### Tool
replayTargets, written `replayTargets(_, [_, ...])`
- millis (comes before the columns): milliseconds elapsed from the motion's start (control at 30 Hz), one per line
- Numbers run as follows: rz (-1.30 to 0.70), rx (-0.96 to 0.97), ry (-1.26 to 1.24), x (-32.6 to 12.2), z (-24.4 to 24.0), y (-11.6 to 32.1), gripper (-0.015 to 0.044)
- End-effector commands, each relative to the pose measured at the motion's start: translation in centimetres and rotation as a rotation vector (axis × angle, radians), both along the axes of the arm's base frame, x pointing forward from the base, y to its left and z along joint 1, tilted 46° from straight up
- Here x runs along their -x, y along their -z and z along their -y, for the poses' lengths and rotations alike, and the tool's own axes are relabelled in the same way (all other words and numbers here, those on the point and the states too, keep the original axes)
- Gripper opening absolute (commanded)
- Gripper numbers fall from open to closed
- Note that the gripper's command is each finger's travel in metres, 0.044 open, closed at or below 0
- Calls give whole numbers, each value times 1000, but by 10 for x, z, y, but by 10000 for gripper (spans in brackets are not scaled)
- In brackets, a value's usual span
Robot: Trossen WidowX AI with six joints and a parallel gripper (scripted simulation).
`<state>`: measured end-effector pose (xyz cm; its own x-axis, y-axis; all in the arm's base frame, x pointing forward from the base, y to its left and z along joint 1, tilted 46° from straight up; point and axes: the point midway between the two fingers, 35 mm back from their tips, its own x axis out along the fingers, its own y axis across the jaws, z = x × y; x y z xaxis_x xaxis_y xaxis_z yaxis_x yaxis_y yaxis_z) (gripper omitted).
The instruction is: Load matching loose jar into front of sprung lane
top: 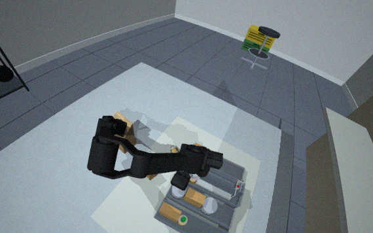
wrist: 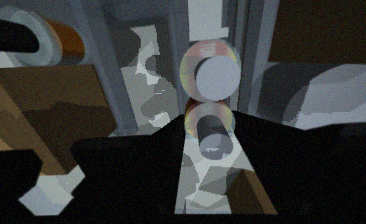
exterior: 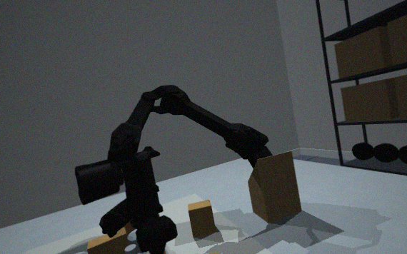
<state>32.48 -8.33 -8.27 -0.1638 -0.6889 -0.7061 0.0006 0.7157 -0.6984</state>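
Note:
The jar in the sprung lane [wrist: 217, 78] [top: 194, 179] has a pinkish, yellow-edged round top and a pale knob. It stands in front of the white pusher part [wrist: 205, 19] in the wrist view. My gripper [wrist: 206, 117] is shut on a second jar [wrist: 216, 146] with a similar yellow-edged top and a knob. The held jar is directly in front of the lane jar, in line with it, touching or nearly so. Its base and the low front stop are hidden, so I cannot tell whether it stands on the lane floor. The top and exterior views do not show the fingertips clearly.
Neighbouring lanes of the grey rack [top: 241, 170] hold a brown box [top: 194, 197], white-topped jars [top: 209, 205] [top: 178, 192], another brown box [top: 170, 212] and a green-topped jar [top: 182, 219]. An orange jar [wrist: 66, 42] lies at the wrist view's upper left. A small box [exterior: 202, 221] and a tall box [exterior: 278, 189] stand nearby.

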Motion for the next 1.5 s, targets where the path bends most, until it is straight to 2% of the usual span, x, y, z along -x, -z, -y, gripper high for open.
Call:
replayTargets(0, [10,6,3,-1,1,-1,0])
replayTargets(867, [10,6,3,4,0,0,0])
replayTargets(1233, [10,6,3,3,0,0,289])
replayTargets(1467, [10,5,2,1,-9,-8,298])
